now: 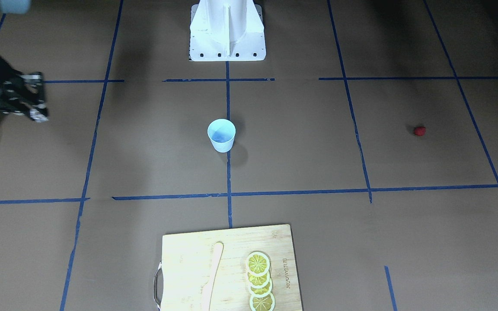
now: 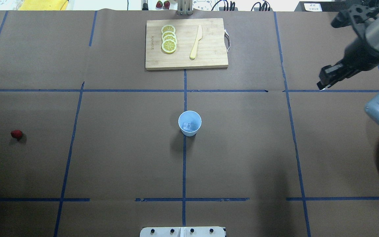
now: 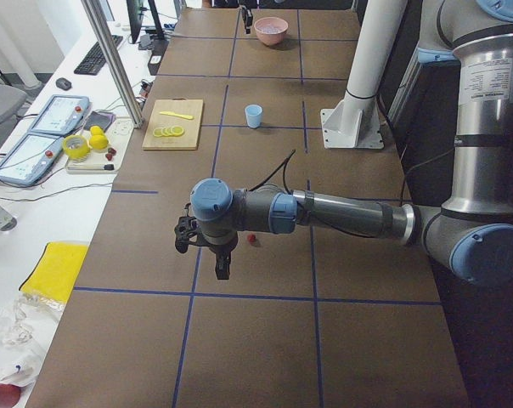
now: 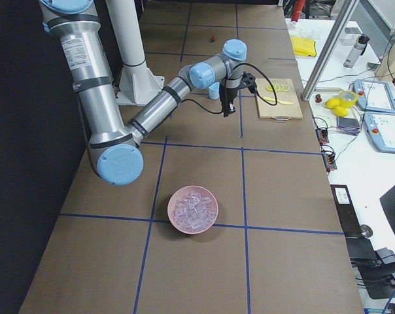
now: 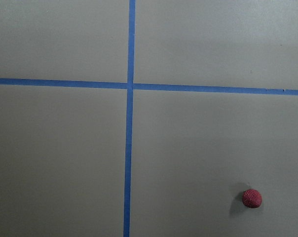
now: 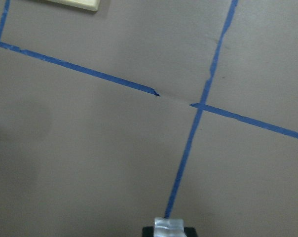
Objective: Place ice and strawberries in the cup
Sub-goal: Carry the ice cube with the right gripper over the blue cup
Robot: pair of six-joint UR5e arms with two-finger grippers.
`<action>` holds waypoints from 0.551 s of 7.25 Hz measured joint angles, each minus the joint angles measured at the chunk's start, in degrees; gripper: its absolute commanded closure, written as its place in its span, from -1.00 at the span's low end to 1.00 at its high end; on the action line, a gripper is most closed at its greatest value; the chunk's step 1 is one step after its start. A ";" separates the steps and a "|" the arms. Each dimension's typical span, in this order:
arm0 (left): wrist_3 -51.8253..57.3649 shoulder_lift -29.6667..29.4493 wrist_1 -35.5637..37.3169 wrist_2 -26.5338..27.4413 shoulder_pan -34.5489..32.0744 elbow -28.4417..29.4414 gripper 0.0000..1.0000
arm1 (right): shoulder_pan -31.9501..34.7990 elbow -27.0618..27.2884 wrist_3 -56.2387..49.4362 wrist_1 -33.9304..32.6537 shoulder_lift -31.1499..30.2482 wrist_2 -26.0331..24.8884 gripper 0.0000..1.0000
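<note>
The pale-blue cup (image 2: 189, 123) stands upright at the table's middle, and clear ice pieces (image 2: 189, 126) lie inside it. It also shows in the front view (image 1: 221, 134). The red strawberry (image 2: 16, 133) lies alone on the robot's far left, and the left wrist view shows it low right (image 5: 251, 198). My left gripper (image 3: 222, 270) hangs above the table near the strawberry (image 3: 253, 240); I cannot tell if it is open. My right gripper (image 2: 322, 85) is raised at the far right with fingers closed on what looks like a piece of ice.
A pink bowl (image 4: 193, 209) full of ice sits at the right end, under the right arm. A wooden cutting board (image 2: 186, 44) at the far edge carries lemon slices (image 2: 168, 39) and a pale knife (image 2: 196, 42). The robot's base (image 1: 227, 30) stands behind the cup.
</note>
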 measured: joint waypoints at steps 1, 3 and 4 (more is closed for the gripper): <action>0.00 -0.02 -0.01 0.00 0.00 0.03 -1.00 | -4.28 -2.05 8.20 -0.03 4.81 -1.66 1.00; 0.00 -0.04 -0.02 0.00 0.00 0.14 -1.00 | -12.83 -6.73 20.82 -0.01 13.22 -7.47 1.00; 0.00 -0.04 -0.02 0.00 0.00 0.17 -1.00 | -16.60 -10.22 25.59 0.12 17.61 -10.71 1.00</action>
